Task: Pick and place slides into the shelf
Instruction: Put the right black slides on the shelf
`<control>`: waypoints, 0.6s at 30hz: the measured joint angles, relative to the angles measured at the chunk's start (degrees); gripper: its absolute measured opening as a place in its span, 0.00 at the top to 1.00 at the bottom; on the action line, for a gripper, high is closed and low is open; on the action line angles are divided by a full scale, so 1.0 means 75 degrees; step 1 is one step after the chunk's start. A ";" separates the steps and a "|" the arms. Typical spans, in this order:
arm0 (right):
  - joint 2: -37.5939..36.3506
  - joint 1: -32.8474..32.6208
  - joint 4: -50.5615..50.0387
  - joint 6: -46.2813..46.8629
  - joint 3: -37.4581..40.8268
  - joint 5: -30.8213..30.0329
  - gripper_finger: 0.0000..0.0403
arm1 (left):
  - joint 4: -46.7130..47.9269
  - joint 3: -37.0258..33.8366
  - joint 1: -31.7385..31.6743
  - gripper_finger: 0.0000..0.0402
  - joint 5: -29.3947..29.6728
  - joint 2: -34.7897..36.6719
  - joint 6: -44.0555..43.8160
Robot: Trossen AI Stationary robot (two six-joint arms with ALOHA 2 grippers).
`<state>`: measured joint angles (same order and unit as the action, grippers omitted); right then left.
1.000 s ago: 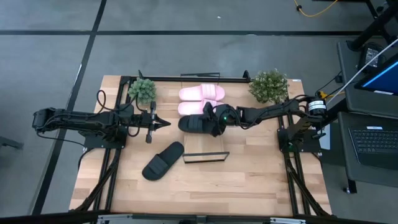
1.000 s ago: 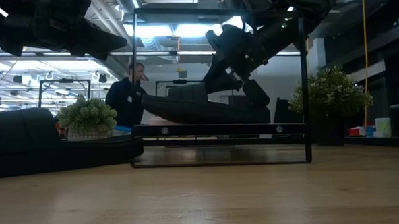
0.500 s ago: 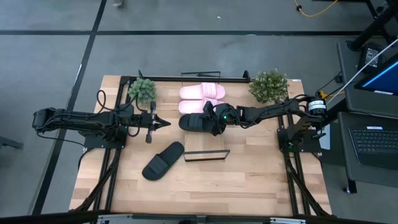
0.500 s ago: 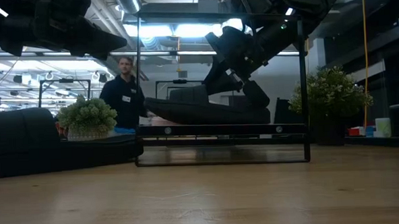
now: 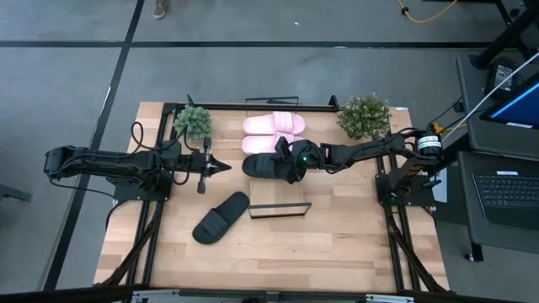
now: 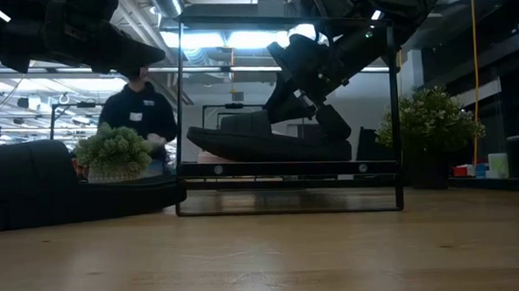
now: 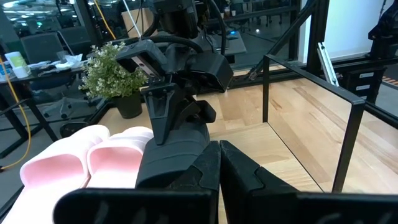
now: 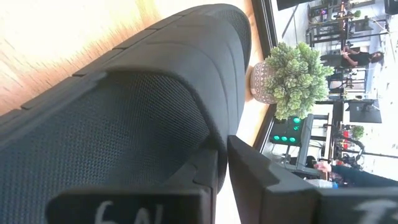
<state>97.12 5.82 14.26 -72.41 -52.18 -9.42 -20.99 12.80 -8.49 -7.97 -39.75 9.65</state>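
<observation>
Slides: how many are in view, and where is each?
4. Two pale pink slides lie on the wooden shelf; one black slide is beside them in the right gripper; another black slide lies on the tabletop.

From my remote seat I see grey floor around the wooden table; right of it sits a laptop, behind it a person (under ceiling lights).

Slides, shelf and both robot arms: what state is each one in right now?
Pink slides: side by side on the shelf.
Black slide: on the shelf, gripped by the right end effector.
Other black slide: lying on the table.
Left end effector: shut, empty, hovering.
</observation>
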 joint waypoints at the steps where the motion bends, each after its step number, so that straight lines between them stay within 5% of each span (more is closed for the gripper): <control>1: 0.0000 0.0000 0.0000 0.0004 0.0000 0.0002 0.91 | 0.0000 -0.0003 0.0000 1.00 0.0000 0.0003 0.0000; 18: 0.0009 0.0000 -0.0131 0.0022 0.0000 0.0245 0.91 | 0.0003 -0.0003 0.0000 1.00 0.0000 0.0000 0.0000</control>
<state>97.19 5.82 13.28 -72.25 -52.18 -7.59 -20.97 12.78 -8.49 -7.97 -39.75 9.65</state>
